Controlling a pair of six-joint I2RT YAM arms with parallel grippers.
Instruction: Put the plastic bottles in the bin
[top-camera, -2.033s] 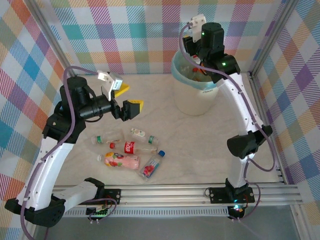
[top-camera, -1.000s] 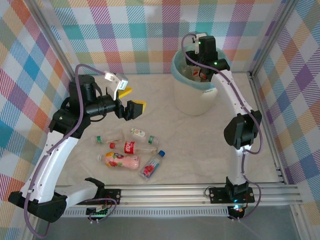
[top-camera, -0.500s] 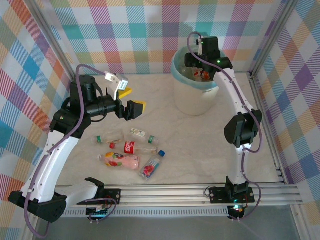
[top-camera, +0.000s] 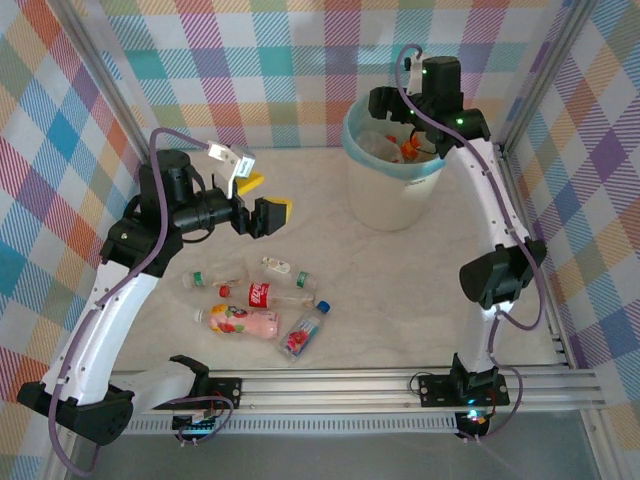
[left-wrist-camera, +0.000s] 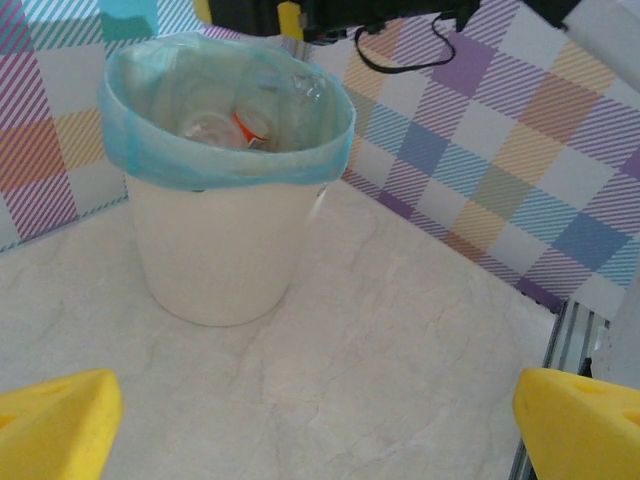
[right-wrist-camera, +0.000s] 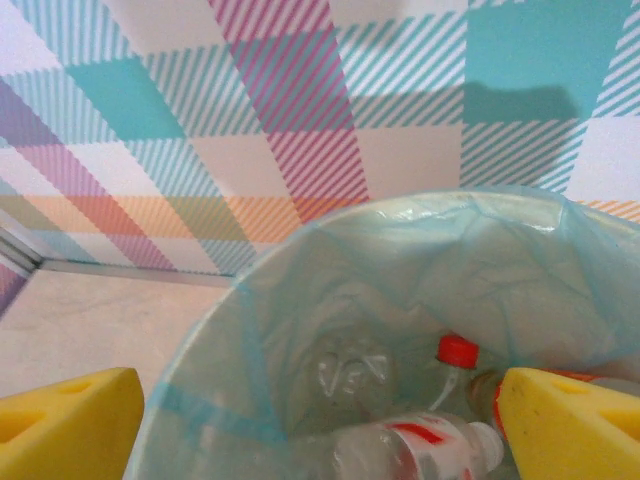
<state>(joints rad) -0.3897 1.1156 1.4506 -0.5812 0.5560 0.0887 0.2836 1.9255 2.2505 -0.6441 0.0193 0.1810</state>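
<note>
- five plastic bottles (top-camera: 262, 296) lying on table (top-camera: 400, 290)
- one bin (top-camera: 385, 205), at least three bottles (right-wrist-camera: 415, 450) inside
- left gripper (top-camera: 262, 200) spread wide, nothing held
- right gripper (right-wrist-camera: 320, 425) above bin, spread wide, nothing held

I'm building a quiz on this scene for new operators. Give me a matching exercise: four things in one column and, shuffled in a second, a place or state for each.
Column A
1. bin
2. left tool
3. right tool
4. blue-capped bottle

Column B
a. lying on the table
b. open, over the bin
c. lined with a teal bag
d. open, above the table, left of the bin

Pairs: 1-c, 2-d, 3-b, 4-a
</note>
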